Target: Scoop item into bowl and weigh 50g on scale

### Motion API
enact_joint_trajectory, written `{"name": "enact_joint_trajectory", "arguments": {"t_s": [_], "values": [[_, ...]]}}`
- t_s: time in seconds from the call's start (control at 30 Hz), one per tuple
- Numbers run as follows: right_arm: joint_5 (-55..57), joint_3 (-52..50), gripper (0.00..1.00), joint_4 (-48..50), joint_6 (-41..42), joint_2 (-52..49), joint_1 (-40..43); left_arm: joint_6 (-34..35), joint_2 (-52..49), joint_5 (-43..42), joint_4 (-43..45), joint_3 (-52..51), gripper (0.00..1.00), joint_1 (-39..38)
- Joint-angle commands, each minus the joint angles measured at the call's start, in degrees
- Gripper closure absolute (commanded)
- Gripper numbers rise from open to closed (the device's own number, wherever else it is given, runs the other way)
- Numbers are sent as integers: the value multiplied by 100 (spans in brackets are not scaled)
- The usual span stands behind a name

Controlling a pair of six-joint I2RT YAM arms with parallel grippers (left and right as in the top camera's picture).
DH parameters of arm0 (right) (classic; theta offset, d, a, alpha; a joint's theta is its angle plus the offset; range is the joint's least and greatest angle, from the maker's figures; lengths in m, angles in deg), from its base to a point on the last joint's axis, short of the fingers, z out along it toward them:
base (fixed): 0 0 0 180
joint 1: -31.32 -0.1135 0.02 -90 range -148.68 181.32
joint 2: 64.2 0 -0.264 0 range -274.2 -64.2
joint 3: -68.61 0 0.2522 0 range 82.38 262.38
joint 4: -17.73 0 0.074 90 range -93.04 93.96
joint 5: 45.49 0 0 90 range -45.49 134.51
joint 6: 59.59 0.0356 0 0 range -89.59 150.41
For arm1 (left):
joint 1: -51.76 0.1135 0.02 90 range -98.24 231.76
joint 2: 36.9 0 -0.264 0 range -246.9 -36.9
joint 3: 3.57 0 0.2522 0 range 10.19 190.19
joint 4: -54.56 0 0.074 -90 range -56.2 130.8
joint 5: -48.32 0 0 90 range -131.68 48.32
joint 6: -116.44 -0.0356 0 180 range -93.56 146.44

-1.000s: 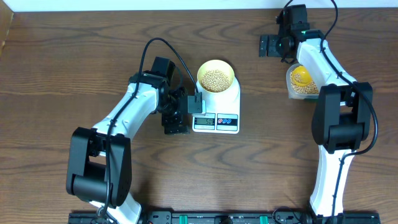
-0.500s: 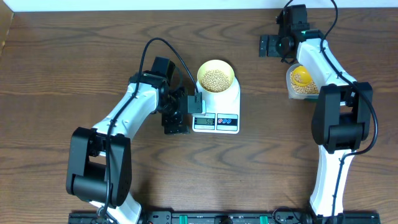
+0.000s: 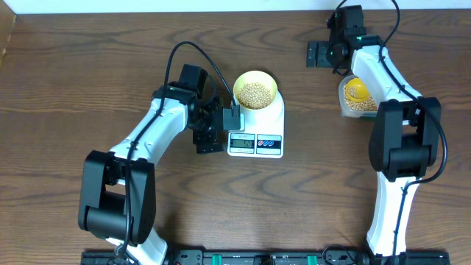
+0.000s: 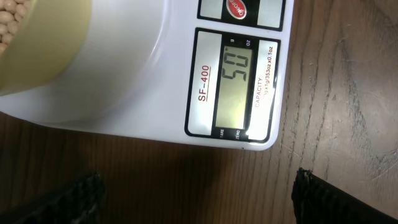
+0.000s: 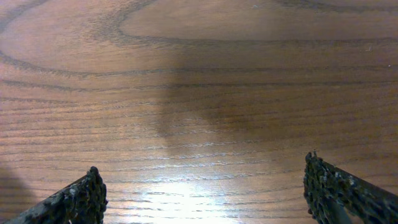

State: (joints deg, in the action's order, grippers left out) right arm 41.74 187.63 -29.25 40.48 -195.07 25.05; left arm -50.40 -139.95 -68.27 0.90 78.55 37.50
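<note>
The pale yellow-green bowl (image 3: 240, 82) stands on the white scale (image 3: 274, 118) and holds a heap of beige beans (image 3: 255, 93). In the left wrist view the scale (image 4: 143, 81) fills the top, and its display (image 4: 235, 87) reads 50. A piece of the bowl (image 4: 56, 43) and its beans (image 4: 9, 25) shows at the upper left. My left gripper (image 3: 223, 132) hovers just left of the scale's display end. It is open and empty, with only wood in the left gripper's (image 4: 198, 186) gap. My right gripper (image 3: 312, 54) is at the far back right, open over bare wood, and the right gripper (image 5: 202, 177) holds nothing.
A clear plastic tub (image 3: 344, 103) of beans with an orange scoop (image 3: 356, 90) in it sits at the right, beside the right arm. The table's back edge runs close behind the right gripper.
My left gripper has shifted slightly toward the back, alongside the scale. The right arm, bowl and scale have not moved.
</note>
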Motion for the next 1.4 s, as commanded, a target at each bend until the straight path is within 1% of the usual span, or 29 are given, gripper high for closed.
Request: {"name": "enact_joint_trajectory", "arguments": {"t_s": [0.0,1.07,1.37], "values": [[72,-7,1,0,61,-9,-52,2,125,31,-4,-63,2,9],[72,-7,1,0,61,-9,-59,2,125,31,-4,-63,2,9],[72,-7,1,0,61,-9,-59,2,125,162,-9,-63,2,9]]}}
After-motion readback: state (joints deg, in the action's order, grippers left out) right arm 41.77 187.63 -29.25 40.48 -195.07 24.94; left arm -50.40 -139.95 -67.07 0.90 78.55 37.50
